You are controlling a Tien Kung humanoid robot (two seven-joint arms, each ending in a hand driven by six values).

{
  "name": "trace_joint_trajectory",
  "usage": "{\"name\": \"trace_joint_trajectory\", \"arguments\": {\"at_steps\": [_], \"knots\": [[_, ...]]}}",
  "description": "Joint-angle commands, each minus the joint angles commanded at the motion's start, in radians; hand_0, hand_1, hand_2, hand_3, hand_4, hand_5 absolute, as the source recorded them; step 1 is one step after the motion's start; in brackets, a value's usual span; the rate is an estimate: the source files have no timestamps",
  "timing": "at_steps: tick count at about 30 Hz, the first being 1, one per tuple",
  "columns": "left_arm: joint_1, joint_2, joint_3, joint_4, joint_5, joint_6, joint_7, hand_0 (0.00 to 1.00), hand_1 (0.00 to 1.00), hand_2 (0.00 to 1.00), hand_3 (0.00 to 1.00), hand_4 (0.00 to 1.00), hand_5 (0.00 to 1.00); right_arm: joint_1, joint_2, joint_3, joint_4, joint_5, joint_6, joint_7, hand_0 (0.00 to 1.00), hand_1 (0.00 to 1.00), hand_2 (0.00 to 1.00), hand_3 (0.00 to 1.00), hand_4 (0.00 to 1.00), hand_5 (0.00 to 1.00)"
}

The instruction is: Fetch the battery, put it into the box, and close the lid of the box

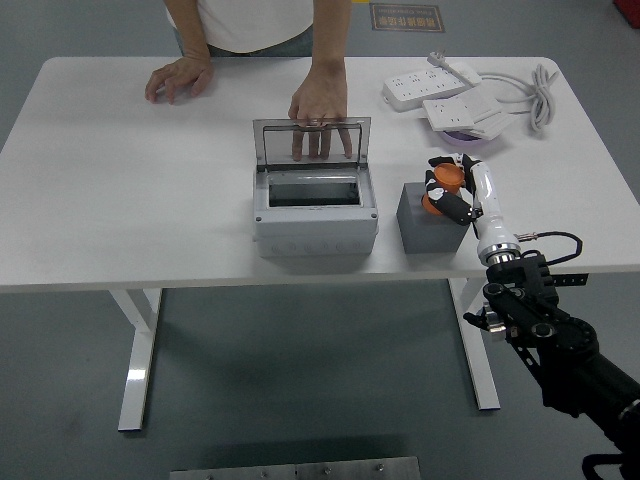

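The orange battery (446,180) sits at the top of a dark grey block (430,217), right of the box. My right hand (450,188) has its fingers curled around the battery. The grey box (315,212) stands at the table's middle with its clear lid (311,141) raised upright at the back. A person's hand (321,105) is behind the lid, its fingers seen through it. My left arm is out of view.
The person's other hand (178,78) lies flat on the table at the far left. Two white power strips (440,88) with a coiled cable (538,92) lie at the far right. A purple-and-white object (462,137) sits just behind my right hand.
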Motion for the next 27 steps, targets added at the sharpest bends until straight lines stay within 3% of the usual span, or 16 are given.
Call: {"name": "trace_joint_trajectory", "arguments": {"at_steps": [27], "knots": [[-0.003,0.000,-0.003,0.000,0.008,0.006,-0.004,0.669,0.744,0.635,0.577,0.586,0.166,0.010,0.000,-0.004,-0.006,-0.009,-0.004,-0.004,0.511,0.525,0.556,0.591,0.456,0.002]]}}
